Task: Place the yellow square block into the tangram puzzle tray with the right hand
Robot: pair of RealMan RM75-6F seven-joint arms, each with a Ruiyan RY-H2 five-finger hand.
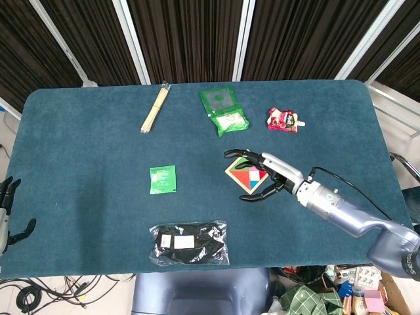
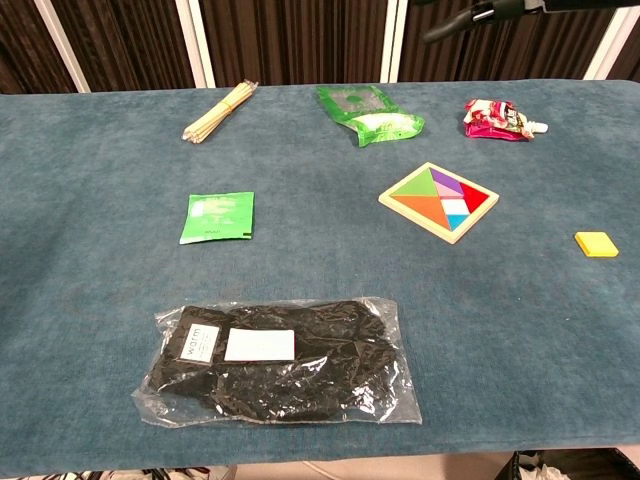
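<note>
Head view shows my right hand (image 1: 266, 177) hovering over the tangram puzzle tray (image 1: 244, 174), fingers spread apart and holding nothing. My left hand (image 1: 8, 213) hangs off the worktop's (image 1: 92, 151) left edge, fingers apart. Chest view places the yellow square block (image 2: 596, 244) flat on the worktop, well right of the tray.
</note>
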